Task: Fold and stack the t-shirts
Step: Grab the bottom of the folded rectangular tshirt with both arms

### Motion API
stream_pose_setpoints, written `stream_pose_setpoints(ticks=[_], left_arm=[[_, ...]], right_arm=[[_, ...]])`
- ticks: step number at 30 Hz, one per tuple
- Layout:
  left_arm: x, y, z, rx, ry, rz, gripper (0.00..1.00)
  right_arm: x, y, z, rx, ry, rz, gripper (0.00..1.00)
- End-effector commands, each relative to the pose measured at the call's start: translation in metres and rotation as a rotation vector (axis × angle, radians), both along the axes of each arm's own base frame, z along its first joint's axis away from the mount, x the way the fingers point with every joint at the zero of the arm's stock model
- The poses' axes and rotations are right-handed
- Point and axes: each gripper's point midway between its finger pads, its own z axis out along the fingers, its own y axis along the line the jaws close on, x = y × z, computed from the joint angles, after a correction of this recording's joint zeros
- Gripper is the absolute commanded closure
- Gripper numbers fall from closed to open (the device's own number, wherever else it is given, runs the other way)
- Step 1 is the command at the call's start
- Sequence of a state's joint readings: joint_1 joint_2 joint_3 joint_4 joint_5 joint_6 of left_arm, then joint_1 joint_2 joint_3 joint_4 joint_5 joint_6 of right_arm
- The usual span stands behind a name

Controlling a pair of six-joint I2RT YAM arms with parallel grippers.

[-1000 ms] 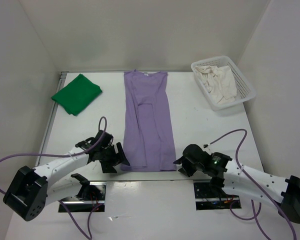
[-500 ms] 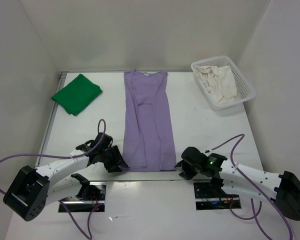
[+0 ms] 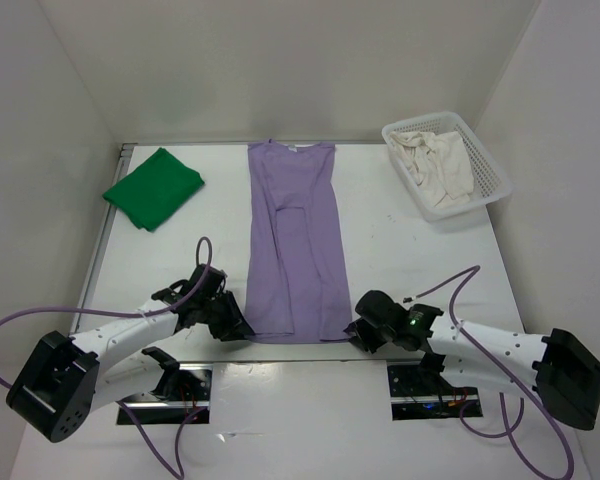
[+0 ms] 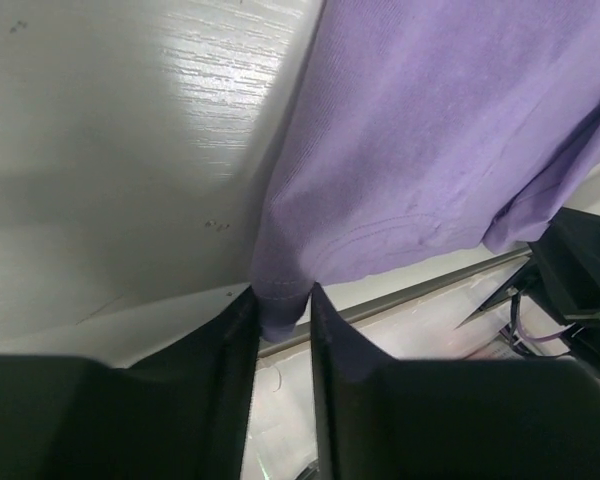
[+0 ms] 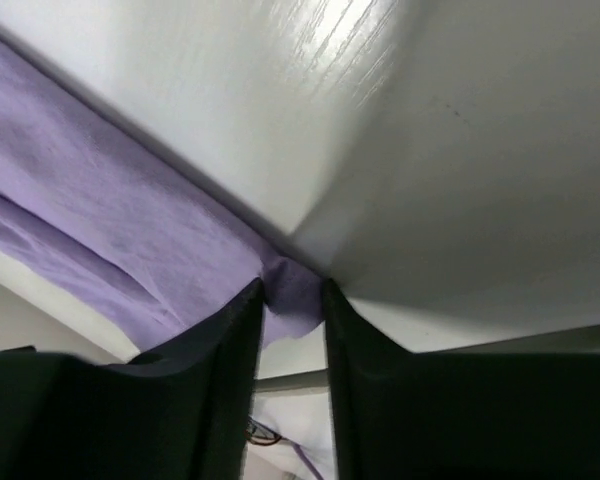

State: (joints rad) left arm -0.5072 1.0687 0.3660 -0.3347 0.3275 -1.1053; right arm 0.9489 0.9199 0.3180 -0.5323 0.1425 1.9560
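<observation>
Both pincers (image 4: 283,303) (image 5: 293,297) on lavender shirt (image 3: 292,240) corners

Both arms lay low; the left gripper (image 4: 282,302) and right gripper (image 5: 292,292) apparently pinched near corners of the purple shirt (image 3: 295,240)

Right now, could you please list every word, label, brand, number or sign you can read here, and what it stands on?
None: no readable text in any view. The lavender t-shirt, green t-shirt, cream t-shirt, basket and table all look plain, with nothing printed showing on them.
</observation>
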Motion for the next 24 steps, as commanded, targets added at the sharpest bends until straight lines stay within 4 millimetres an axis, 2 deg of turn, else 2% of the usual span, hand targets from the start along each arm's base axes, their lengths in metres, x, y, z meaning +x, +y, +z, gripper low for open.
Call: stream_pose_setpoints(ticks=[1,7,8,12,14,16,19,21,22,24], left_arm=[[0.006,-0.003,0.004,-0.017,-0.027,0.005,0.70],[0.006,-0.002,0.004,-0.015,-0.032,-0.002,0.82],[0.006,-0.002,0.004,-0.015,-0.032,-0.002,0.84],[0.000,0.000,0.007,-0.008,-0.028,-0.029,0.90],[-0.005,0.001,0.008,-0.012,-0.014,-0.034,0.95],[-0.019,0.002,0.012,-0.029,0.019,-0.072,0.96],[-0.023,0.001,0.035,-0.038,0.013,-0.116,0.97],[-0.021,0.000,0.052,-0.037,0.004,-0.125,1.00],[-0.011,-0.005,0.071,-0.058,-0.040,-0.126,1.00],[-0.002,-0.011,0.084,-0.075,-0.067,-0.120,1.00]], right_arm=[[0.002,-0.010,-0.010,-0.055,-0.011,-0.010,0.67],[0.004,-0.009,-0.004,-0.016,-0.024,-0.037,0.79],[0.004,-0.009,-0.004,-0.016,-0.024,-0.037,0.86],[0.001,-0.012,-0.006,-0.050,-0.013,-0.013,1.00],[0.002,-0.010,0.002,-0.055,-0.015,-0.004,1.00],[-0.007,-0.008,0.007,-0.075,0.000,0.048,1.00],[-0.024,0.006,0.032,-0.030,-0.006,0.147,1.00],[-0.021,0.004,0.051,-0.032,-0.053,0.159,1.00],[-0.017,0.007,0.067,-0.017,-0.093,0.174,1.00],[-0.007,0.000,0.079,-0.053,-0.143,0.173,1.00]])
